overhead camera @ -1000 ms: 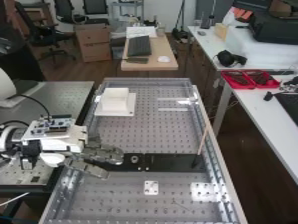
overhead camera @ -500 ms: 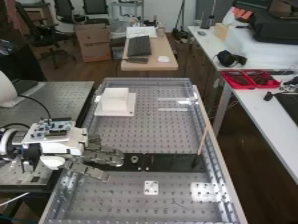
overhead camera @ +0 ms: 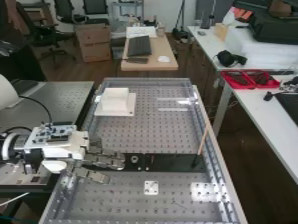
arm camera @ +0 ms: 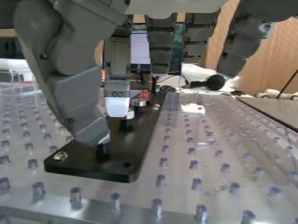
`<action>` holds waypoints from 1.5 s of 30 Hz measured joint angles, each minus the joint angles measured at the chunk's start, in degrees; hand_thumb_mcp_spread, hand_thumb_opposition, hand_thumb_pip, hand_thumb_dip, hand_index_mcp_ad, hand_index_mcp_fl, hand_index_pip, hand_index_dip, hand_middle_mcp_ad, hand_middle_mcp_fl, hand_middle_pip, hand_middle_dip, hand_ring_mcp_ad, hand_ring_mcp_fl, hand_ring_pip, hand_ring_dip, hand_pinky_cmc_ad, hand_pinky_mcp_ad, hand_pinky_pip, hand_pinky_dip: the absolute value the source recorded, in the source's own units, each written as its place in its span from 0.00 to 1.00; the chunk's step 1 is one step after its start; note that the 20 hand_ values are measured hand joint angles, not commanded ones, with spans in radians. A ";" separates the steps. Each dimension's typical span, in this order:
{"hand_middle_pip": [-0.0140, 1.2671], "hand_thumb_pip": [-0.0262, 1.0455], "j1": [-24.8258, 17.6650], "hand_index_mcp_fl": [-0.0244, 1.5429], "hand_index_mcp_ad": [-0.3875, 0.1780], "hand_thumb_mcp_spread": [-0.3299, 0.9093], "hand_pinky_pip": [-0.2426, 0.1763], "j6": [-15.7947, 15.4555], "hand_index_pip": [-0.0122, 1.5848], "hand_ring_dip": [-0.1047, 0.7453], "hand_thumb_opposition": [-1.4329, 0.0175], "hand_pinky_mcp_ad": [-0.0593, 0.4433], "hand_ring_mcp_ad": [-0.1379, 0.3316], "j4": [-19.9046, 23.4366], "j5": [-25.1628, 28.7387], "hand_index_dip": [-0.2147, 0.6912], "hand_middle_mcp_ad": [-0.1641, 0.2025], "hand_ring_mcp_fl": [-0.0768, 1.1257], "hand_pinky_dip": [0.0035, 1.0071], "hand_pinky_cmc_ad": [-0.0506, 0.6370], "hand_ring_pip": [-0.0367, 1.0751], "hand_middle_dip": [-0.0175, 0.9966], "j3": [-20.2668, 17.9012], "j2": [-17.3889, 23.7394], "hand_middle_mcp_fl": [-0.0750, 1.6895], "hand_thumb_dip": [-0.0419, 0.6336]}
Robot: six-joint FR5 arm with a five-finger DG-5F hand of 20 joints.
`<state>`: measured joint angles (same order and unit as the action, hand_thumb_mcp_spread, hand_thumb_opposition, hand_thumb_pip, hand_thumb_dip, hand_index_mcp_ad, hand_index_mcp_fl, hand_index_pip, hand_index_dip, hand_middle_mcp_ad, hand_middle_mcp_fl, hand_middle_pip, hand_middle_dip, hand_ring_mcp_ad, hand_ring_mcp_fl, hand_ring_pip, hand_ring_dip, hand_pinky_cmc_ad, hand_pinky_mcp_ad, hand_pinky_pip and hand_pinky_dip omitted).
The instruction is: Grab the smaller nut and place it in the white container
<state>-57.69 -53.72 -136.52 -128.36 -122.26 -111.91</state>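
Black base plate [overhead camera: 174, 162], its pegs likely there to keep small parts upright and easy to pinch, bears a silver nut [arm camera: 130, 115], probably the smaller one, just beside a fingertip. The white container [overhead camera: 116, 100] stands at the upper left of the high view, ready for the drop. At lower left, the hand [overhead camera: 100, 159] hangs low, thumb and fingers spread apart, seemingly empty

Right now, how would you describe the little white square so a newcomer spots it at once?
On the long dotted board, find the black bar lying across it. The small white square plate lies just on that bar's near side. It is flat with dark spots, unlike the taller white box beyond.
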 joint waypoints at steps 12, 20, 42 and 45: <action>0.12 0.59 0.07 0.05 0.40 0.65 0.55 -1.23 0.97 0.19 0.41 0.67 0.56 -0.56 -0.57 0.54 0.65 0.07 0.19 0.59 0.11 0.22 0.39 -0.64 0.11 0.42; 0.12 0.59 0.11 0.07 0.40 0.65 0.55 -2.00 0.98 0.19 0.41 0.67 0.56 -1.21 -0.89 0.54 0.65 0.07 0.19 0.58 0.11 0.22 0.51 -0.78 0.11 0.42; 0.12 0.59 0.14 0.08 0.40 0.65 0.55 -3.53 0.97 0.19 0.41 0.67 0.56 -4.11 -1.44 0.53 0.65 0.07 0.19 0.58 0.11 0.22 1.96 -0.72 0.11 0.42; 0.12 0.59 0.21 0.08 0.40 0.65 0.55 -3.68 0.97 0.19 0.41 0.67 0.56 -4.48 -1.42 0.53 0.65 0.07 0.19 0.58 0.11 0.22 2.09 -0.74 0.11 0.42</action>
<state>-57.48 -57.41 -141.00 -129.78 -120.17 -112.65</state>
